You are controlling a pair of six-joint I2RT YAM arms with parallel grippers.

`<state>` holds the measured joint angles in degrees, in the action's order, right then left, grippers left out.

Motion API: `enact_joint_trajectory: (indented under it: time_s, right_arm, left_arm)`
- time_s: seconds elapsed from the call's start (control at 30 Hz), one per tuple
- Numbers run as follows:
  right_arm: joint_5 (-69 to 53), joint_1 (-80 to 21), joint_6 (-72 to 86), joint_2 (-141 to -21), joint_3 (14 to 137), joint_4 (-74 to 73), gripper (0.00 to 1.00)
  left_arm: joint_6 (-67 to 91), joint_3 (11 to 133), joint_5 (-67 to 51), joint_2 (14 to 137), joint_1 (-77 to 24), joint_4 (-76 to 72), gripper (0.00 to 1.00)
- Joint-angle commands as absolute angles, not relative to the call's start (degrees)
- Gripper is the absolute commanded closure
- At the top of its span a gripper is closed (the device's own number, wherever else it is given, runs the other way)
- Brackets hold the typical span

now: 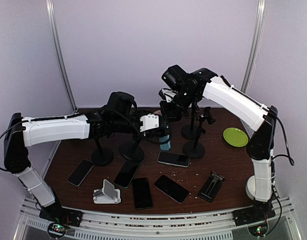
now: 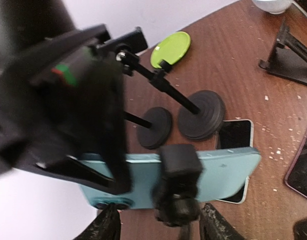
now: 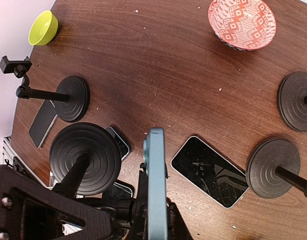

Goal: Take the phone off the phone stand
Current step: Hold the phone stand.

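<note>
Top external view: both arms meet over the centre of the brown wooden desk [image 1: 228, 172]. There the flat light-blue phone [image 1: 165, 141] stands raised on edge, at 9 o'clock of the lime-green round plate [image 1: 235, 136]. The left tool [image 1: 158, 131] sits at the phone's 10 o'clock and the right tool [image 1: 167, 122] at its 12. Neither grip is legible here.

Left wrist view: the padded clamp [image 2: 176, 165] of the black phone stand [image 2: 174, 210] bites the phone's long edge mid-length. The left tool's fingers [image 2: 107, 226] stand apart, astride the stand's neck at 6 o'clock, with no contact evident. Bracing that neck first would likely steady the pull.

Right wrist view: the phone appears edge-on, with the right tool closed on its two faces. The pull should probably run straight out of the clamp, untwisted, so the stand does not topple. Only this view shows the red-patterned ceramic bowl [image 3: 242, 22] at 1 o'clock; a dark-screened phone [image 3: 208, 170] lies flat at 4 o'clock.
</note>
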<state>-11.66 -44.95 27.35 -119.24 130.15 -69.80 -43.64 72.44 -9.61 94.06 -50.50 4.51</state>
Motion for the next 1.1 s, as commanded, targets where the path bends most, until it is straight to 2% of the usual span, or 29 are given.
enact_joint_trajectory:
  time_s: [0.0,0.27,0.6,0.67,0.83,1.07]
  right_arm:
    - [-11.2,-44.4,27.7,-115.3,134.2,-65.5,1.00]
    - [-13.7,-44.4,28.6,-114.5,134.6,-64.7,1.00]
    - [-15.5,-44.4,29.8,-114.4,135.4,-63.5,1.00]
    - [-15.7,-44.4,30.1,-114.4,135.4,-63.3,1.00]
    - [-16.3,-44.5,30.6,-114.4,135.4,-63.1,1.00]
    - [-15.5,-44.5,30.3,-114.1,135.4,-63.3,1.00]
  left_arm:
    - [-43.1,73.8,-12.3,92.6,-50.4,10.9,0.43]
    - [-41.8,80.6,-9.1,99.4,-50.4,15.3,0.44]
    - [-42.1,82.5,-3.7,104.3,-51.3,15.0,0.48]
    - [-42.1,82.8,-3.8,104.8,-51.3,14.1,0.52]
    - [-41.8,83.7,-5.0,105.8,-51.4,12.4,0.72]
    - [-41.6,83.1,-7.6,105.5,-51.4,11.4,0.93]
